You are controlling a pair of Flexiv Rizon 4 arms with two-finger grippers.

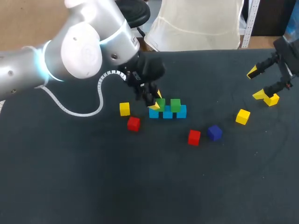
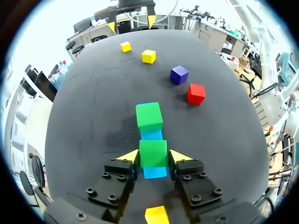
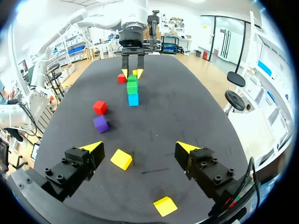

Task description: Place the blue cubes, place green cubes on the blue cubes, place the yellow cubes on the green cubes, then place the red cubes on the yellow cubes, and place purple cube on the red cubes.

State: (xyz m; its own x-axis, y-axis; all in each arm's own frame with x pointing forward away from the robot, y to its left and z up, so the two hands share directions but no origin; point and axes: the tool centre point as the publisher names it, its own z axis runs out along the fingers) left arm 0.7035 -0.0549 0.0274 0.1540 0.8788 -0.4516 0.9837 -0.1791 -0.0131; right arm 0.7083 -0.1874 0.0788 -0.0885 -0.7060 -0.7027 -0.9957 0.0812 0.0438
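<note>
Head view gives me the black table with everything on it. My left arm comes in big from the left and reaches to the middle of the table. My right arm only shows at the far right edge.

The right tool hangs above the table on its own side, its fingers wide apart. The left tool is down at the stack. A green cube sits in its gap with a yellow tip tight on either side. It is clamped, not merely flanked.

Three blue cubes stand in a row with small gaps at the table's middle. The green cube in the left tool rests on top of that row at the end nearer my left arm. A second green cube rests on the row just beside it.

Two yellow cubes lie near the right tool, one of them just beside its nearer tip in the head view. A third yellow cube lies on the left of the row, with one red cube close to it. The other red cube and the purple cube lie side by side, nearer me than the row, towards the right.
</note>
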